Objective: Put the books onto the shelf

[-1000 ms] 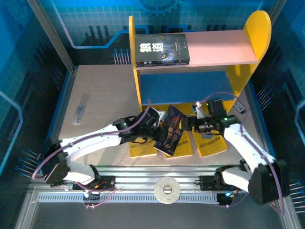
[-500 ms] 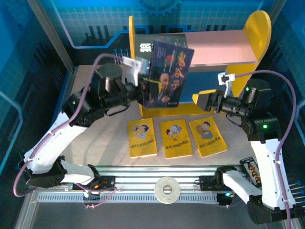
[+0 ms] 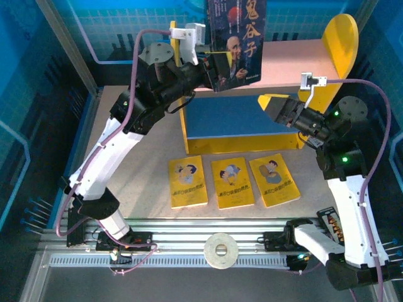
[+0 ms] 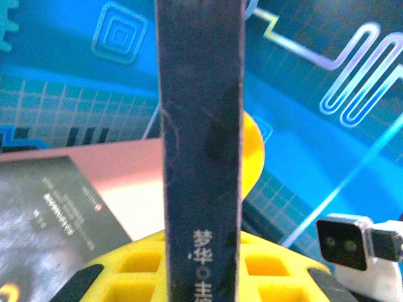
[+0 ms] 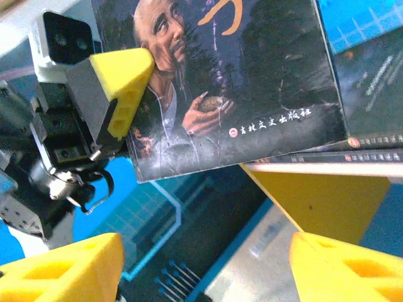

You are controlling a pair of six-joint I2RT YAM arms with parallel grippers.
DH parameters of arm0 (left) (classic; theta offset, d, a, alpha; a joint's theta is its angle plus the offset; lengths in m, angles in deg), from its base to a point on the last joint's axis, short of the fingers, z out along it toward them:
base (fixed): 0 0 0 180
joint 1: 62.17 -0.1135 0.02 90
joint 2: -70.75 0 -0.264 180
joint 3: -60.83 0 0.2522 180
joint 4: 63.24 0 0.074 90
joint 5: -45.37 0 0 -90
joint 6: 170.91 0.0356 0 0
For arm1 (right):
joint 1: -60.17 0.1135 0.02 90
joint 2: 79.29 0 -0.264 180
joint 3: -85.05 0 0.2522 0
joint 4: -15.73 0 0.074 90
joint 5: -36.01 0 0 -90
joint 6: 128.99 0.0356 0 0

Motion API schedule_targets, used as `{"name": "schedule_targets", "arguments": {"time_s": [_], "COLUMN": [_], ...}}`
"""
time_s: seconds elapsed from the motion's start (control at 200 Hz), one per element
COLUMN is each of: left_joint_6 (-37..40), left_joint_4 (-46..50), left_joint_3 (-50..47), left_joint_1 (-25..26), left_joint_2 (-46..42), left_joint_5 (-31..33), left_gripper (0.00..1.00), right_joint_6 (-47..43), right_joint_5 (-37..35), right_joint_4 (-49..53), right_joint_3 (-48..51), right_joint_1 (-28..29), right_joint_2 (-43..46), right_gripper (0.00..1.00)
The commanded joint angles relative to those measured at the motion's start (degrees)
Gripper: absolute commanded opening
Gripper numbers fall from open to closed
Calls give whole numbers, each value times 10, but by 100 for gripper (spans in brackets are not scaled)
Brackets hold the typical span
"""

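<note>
My left gripper (image 3: 206, 55) is shut on the left edge of a dark portrait book (image 3: 236, 41) and holds it upright over the shelf's pink upper board (image 3: 296, 60). In the left wrist view its spine (image 4: 201, 126) stands between my yellow fingers (image 4: 141, 264). A second dark book (image 4: 50, 214) lies flat on that board. Three thin yellow books (image 3: 232, 182) lie in a row on the table before the shelf. My right gripper (image 3: 272, 106) hangs open and empty in front of the blue lower board (image 3: 239, 116), pointing left; its view looks up at the held book (image 5: 239, 82).
The shelf's round-topped yellow side panel (image 3: 340, 38) rises just behind my right arm, the straight one (image 3: 181, 119) under my left wrist. A round white disc (image 3: 221, 250) sits on the rail at the near edge. Bare tabletop (image 3: 126, 145) lies left of the shelf.
My left arm has lifted the dark book from low in front of the shelf to above the upper board. My right gripper has risen and opened wider.
</note>
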Motion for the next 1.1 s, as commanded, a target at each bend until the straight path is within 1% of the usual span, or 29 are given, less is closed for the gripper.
{"name": "schedule_targets", "arguments": {"time_s": [0.0, 0.13, 0.295, 0.36, 0.565, 0.801, 1.091], "left_joint_6": [-25, -47, -72, -79, -81, -68, -83], "left_joint_4": [-134, -188, -220, -235, -260, -289, -330], "left_joint_3": [39, 26, 22, 14, -15, -53, -76], "left_joint_1": [-5, -6, -6, -5, -4, 0, 2], "left_joint_2": [-6, -3, 7, 9, 6, -6, -3], "left_joint_5": [7, -4, -15, -20, -11, 17, 7], "left_gripper": [0, 0, 0, 0, 0, 0, 0], "right_joint_6": [77, 94, 101, 107, 133, 145, 182], "right_joint_5": [-22, -38, -65, -75, -102, -119, -139], "right_joint_4": [-119, -163, -196, -243, -348, -402, -465], "right_joint_3": [5, 5, -7, -6, 8, 12, 4], "right_joint_1": [7, 30, 67, 79, 101, 108, 112], "right_joint_2": [-11, -29, -64, -77, -106, -120, -162], "right_gripper": [73, 79, 86, 87, 87, 85, 78]}}
